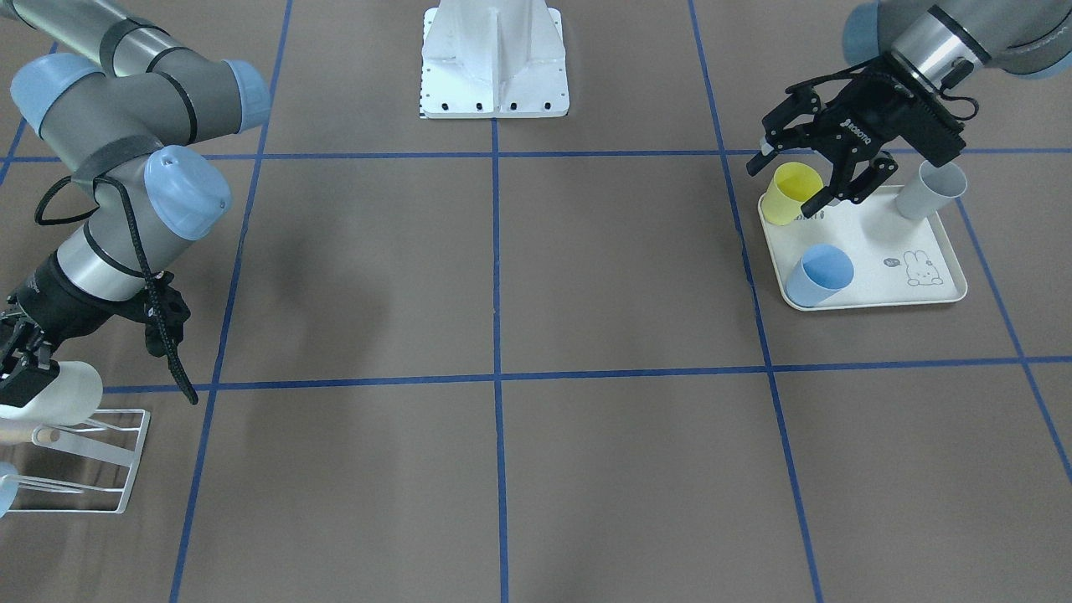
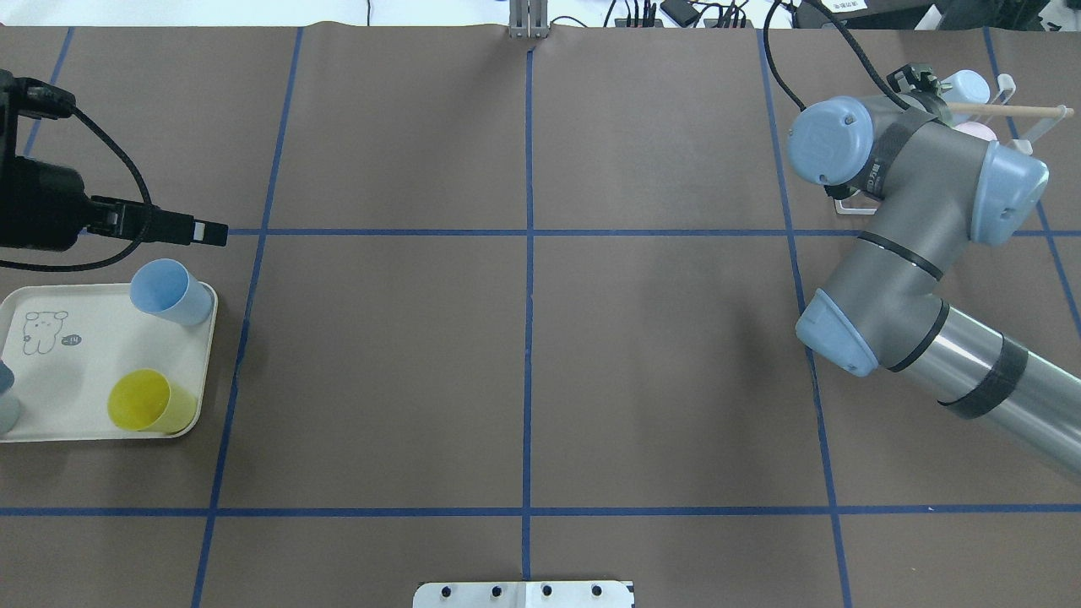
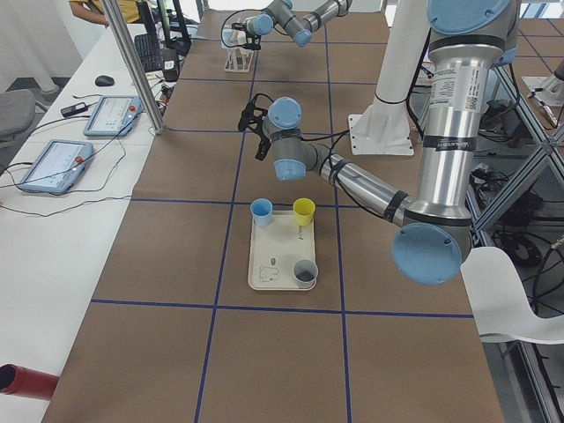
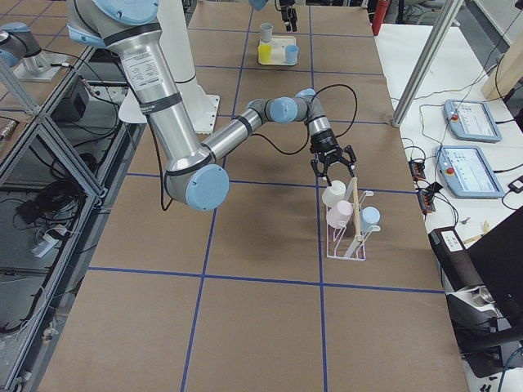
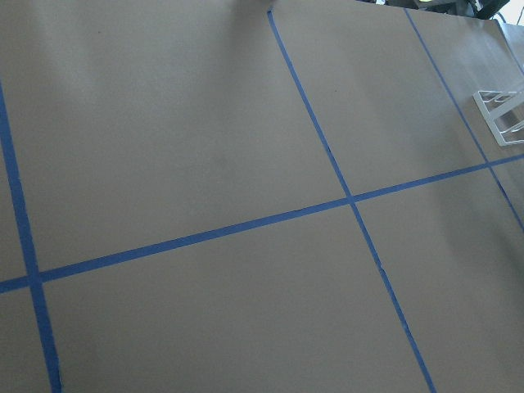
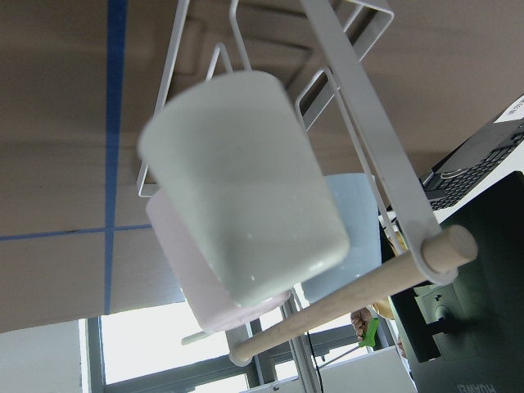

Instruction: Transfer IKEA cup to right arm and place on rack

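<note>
In the front-facing view you see the off-white, smooth, tapered plastic cup [image 1: 65, 392] lying on its side at the top of the white wire rack with the wooden rod [image 1: 113, 456]. The black right gripper [image 1: 15, 368] sits at the cup's end, half cut off by the frame. The black left gripper [image 1: 791, 180] hangs with its fingers spread over a yellow cup [image 1: 787, 208], gripping nothing. A blue cup [image 1: 821, 275] and a grey cup [image 1: 930, 191] share the cream rabbit-printed tray [image 1: 879, 251], so three stand there.

Overhead, the silver-grey right arm [image 2: 904, 228] hides most of the rack. The brown paper table [image 2: 659, 380] carries a grid of blue tape.

From the right end you see the right gripper's fingers splayed just above the off-white cup. It is the uppermost of three on the rack, with a pink cup [image 4: 340, 216] and a pale blue cup [image 4: 370, 217]. Two tablets [image 4: 467, 121] lie on a white side bench.

The right wrist view shows no finger on the cup.
</note>
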Controlling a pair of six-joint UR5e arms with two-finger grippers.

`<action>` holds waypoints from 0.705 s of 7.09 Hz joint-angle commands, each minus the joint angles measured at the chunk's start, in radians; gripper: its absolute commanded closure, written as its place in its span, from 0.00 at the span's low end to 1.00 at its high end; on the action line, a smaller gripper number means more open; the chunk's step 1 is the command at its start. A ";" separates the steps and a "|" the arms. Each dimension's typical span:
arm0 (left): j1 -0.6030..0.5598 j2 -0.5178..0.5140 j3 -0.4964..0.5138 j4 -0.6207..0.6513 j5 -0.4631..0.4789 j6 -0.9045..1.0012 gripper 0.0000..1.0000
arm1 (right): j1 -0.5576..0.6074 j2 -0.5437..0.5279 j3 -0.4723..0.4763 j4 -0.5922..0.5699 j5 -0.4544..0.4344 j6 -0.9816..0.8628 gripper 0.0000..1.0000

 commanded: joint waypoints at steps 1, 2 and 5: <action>-0.001 0.012 -0.007 0.000 -0.001 0.002 0.00 | 0.001 0.008 0.012 0.000 0.000 0.005 0.02; -0.002 0.047 -0.010 0.000 0.005 0.018 0.00 | 0.001 0.044 0.014 0.000 0.003 0.014 0.02; -0.018 0.188 -0.010 -0.006 0.075 0.198 0.00 | -0.001 0.059 0.133 -0.001 0.146 0.248 0.02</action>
